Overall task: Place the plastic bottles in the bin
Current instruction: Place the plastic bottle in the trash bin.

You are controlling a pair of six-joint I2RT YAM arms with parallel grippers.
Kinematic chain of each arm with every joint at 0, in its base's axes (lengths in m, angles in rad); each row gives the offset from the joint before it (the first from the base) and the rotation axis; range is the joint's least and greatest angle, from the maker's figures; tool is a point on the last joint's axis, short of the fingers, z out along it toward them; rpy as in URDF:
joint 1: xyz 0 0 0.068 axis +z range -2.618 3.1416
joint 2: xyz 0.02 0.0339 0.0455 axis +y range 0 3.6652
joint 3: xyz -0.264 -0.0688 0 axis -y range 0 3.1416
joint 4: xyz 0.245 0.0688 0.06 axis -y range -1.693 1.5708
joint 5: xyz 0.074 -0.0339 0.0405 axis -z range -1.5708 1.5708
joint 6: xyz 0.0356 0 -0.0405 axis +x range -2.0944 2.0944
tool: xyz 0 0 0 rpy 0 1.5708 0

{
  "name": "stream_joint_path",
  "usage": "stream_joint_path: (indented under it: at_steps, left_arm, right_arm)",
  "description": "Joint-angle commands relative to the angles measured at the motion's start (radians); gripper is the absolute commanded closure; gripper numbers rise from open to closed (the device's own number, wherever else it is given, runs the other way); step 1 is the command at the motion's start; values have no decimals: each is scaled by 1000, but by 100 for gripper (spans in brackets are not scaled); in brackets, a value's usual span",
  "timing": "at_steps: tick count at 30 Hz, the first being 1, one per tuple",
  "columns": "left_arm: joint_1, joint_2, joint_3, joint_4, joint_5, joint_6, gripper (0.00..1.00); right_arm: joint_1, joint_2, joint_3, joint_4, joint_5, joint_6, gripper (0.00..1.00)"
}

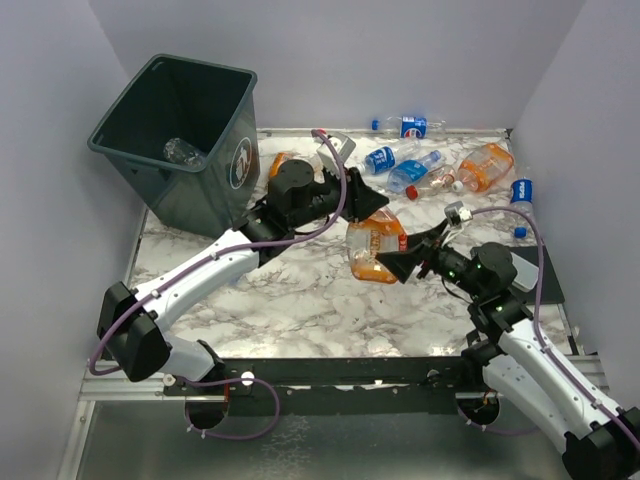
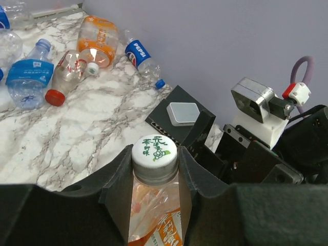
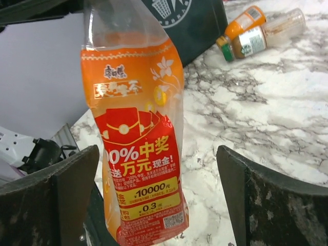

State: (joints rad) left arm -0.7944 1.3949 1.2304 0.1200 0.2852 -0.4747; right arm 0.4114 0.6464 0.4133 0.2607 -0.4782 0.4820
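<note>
Hand-over at mid-table: the left gripper (image 2: 155,160) clamps the neck of the orange-labelled bottle (image 3: 134,102), while the right gripper (image 3: 156,159) stands wide either side of it. Next, probably, the left arm must lift it over the rim of the bin (image 1: 185,200) at far left, then release

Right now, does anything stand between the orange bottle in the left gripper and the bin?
Nothing visible does. The left gripper holds the orange bottle by its neck, off the table; only that arm's own wrist lies toward the bin. The right gripper stands open around its lower part.
</note>
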Motion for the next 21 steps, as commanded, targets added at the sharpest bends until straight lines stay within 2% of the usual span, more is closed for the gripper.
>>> stream_joint_path:
  at_steps: [1,6,10,13,17,21]
  left_arm:
    - [-6,-14,47,-63,-172,100,100]
    - [2,-33,183,-168,-538,313,100]
    - [17,-31,322,-156,-804,465,100]
    - [37,-32,399,-53,-900,583,100]
    - [54,-16,456,181,-1010,765,100]
    - [173,11,503,276,-1011,793,100]
  right_arm:
    - [5,41,40,-73,31,31,0]
    - [5,71,103,-97,-22,102,0]
    - [5,61,157,-63,-120,194,0]
    - [6,61,164,-18,-150,256,0]
    - [4,62,114,2,-112,282,0]
    - [5,65,-29,94,-79,340,0]
